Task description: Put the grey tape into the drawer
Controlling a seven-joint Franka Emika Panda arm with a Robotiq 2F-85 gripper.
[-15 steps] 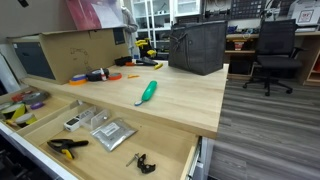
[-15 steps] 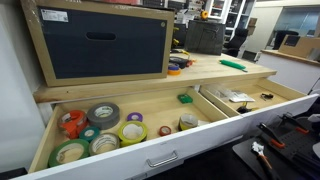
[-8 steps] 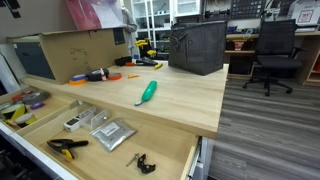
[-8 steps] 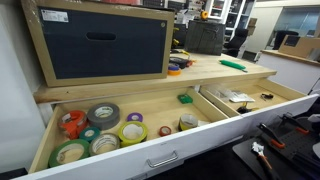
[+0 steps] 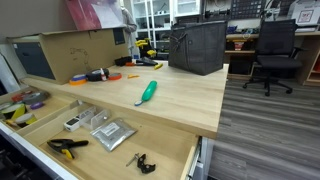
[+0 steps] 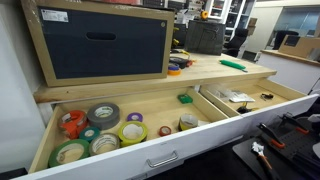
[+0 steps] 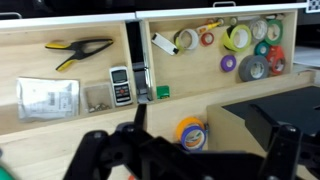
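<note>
The grey tape (image 7: 252, 68) lies flat in the drawer (image 7: 290, 85) among several other tape rolls; it also shows in an exterior view (image 6: 103, 115). That drawer (image 6: 45, 140) stands pulled open, and shows at the far left of an exterior view (image 5: 12, 118). My gripper (image 7: 185, 162) is a dark blurred shape along the bottom of the wrist view, above the tabletop. Its fingers are spread wide with nothing between them. It is not in either exterior view.
A wider open drawer (image 5: 170, 150) holds a silver packet (image 5: 112, 134) and a black-yellow clamp (image 5: 66, 147). A blue-and-orange roll (image 7: 190, 132) sits on the tabletop by a dark-panelled box (image 6: 100, 45). A green tool (image 5: 147, 93) and a black bag (image 5: 197, 47) are on the table.
</note>
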